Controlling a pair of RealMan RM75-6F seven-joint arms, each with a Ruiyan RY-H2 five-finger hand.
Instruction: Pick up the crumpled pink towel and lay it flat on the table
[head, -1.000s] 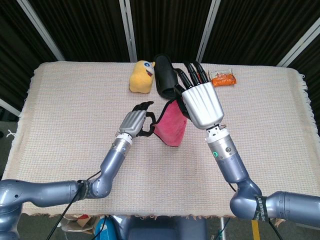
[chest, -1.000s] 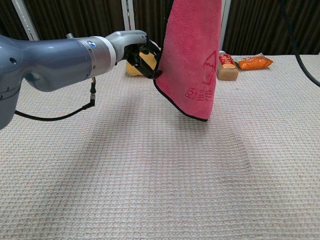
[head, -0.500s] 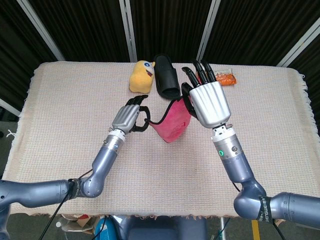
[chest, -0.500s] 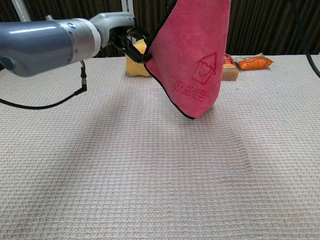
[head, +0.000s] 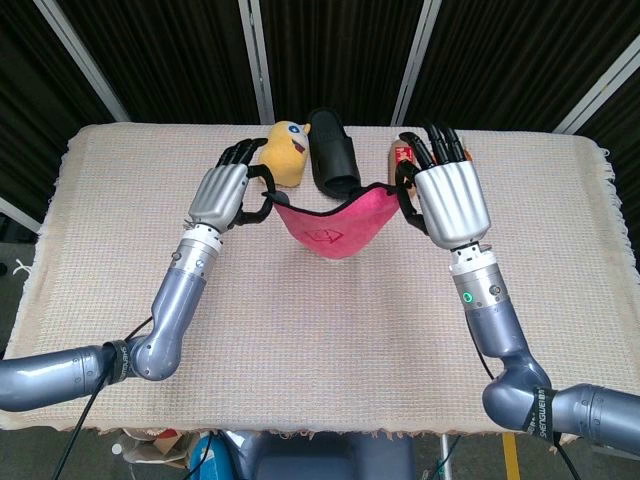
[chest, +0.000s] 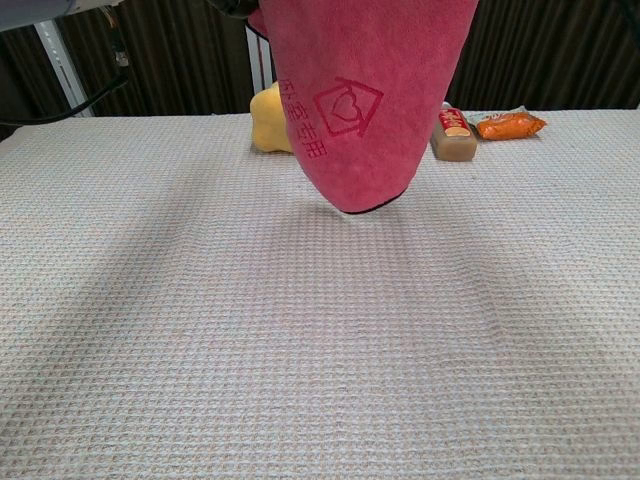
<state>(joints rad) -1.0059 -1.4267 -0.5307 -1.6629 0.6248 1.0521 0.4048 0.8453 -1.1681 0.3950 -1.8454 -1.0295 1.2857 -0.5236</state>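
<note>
The pink towel (head: 335, 225) hangs spread between my two hands above the middle of the table. My left hand (head: 222, 195) grips its left corner and my right hand (head: 448, 200) grips its right corner. The cloth sags in the middle, its low point just above the table cover. In the chest view the towel (chest: 365, 100) fills the top centre, showing a heart-in-house logo; both hands are above that frame's edge.
A yellow plush toy (head: 282, 152) and a black slipper (head: 333, 150) lie at the back behind the towel. A small brown bottle (chest: 453, 135) and an orange snack packet (chest: 510, 124) sit at the back right. The woven table cover (head: 320, 340) spreads out in front.
My left hand has risen and both hands have moved apart, the left to the left and the right to the right. The towel, hanging folded before, is now stretched wide between them.
</note>
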